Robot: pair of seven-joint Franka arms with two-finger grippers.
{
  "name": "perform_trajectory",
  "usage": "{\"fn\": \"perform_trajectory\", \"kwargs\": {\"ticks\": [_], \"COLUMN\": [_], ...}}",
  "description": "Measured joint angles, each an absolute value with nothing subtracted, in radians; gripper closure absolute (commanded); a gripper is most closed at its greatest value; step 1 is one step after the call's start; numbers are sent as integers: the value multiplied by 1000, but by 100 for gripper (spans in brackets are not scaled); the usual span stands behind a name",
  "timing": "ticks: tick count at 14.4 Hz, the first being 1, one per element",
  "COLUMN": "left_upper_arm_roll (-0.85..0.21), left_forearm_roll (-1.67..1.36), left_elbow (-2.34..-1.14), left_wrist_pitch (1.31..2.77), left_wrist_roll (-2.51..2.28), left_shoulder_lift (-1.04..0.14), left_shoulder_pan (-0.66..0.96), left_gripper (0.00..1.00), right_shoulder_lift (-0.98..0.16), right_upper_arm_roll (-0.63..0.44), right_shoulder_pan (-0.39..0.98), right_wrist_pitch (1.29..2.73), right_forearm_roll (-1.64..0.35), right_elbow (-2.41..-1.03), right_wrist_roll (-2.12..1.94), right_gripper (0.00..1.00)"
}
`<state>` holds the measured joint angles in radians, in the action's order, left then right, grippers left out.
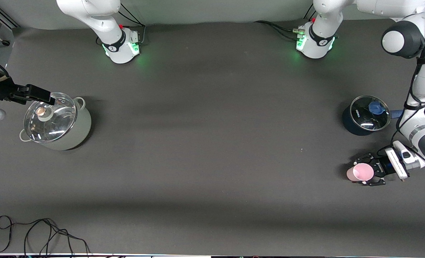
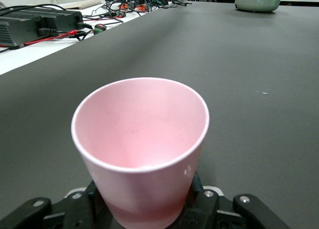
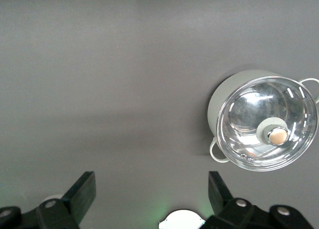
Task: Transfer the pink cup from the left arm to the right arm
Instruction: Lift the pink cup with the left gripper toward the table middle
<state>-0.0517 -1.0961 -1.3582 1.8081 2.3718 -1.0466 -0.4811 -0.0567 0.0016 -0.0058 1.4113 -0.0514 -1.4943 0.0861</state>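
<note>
While the pink cup (image 1: 360, 173) is about upright, mouth up, it is clamped near its base between the fingers of the left gripper (image 1: 367, 171), low over the table (image 1: 212, 150) at the left arm's end and nearer the front camera than either pot. In the left wrist view the cup (image 2: 142, 154) fills the foreground, its rim free and its tapered wall exposed above the black linkage fingers (image 2: 202, 206).

Farther from the camera, beside the left arm, stands a dark blue pot (image 1: 366, 115) under a glass lid with a blue knob. At the right arm's end sits a pale green pot (image 1: 56, 121) with a glass lid (image 3: 266, 122). The right gripper (image 1: 42, 95) hangs over that pot's edge, well apart from the cup; the right wrist view shows its fingers (image 3: 82, 191) spread wide.

The handover has evidently not begun. To do it well, the left arm would likely carry the cup toward the table's middle, holding the exposed upper wall toward the right arm. The right fingers should close on the wall above the left fingers, and the left gripper should release only once that grip is firm. The smooth taper may slip, so a slow, square approach is advisable.
</note>
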Motion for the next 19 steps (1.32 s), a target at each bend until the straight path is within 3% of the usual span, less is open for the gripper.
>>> {"fn": "perform_trajectory", "kwargs": {"ticks": [7, 11, 14, 19], "left_upper_arm_roll": [-68, -122, -276, -591], "left_forearm_roll": [-1098, -1114, -1203, -1454], "left_elbow": [-1315, -1323, -1432, -1756], "left_wrist_pitch": [1821, 1943, 2171, 2548], "left_wrist_roll": [2165, 1932, 1860, 1861], "left_shoulder_lift": [-991, -882, -762, -501], "left_shoulder_pan": [-433, -332, -312, -300], "left_gripper": [63, 67, 69, 70], "right_shoulder_lift": [-57, -58, -58, -66], "right_upper_arm_roll": [1, 0, -1, -7], "right_shoulder_pan": [-6, -6, -6, -11], "right_wrist_pitch": [1411, 1411, 1411, 1411], "right_forearm_roll": [-51, -51, -51, -51], "right_elbow": [-1494, -1494, -1494, -1494], "right_wrist_roll": [86, 86, 86, 86], "right_gripper": [0, 0, 0, 0]}}
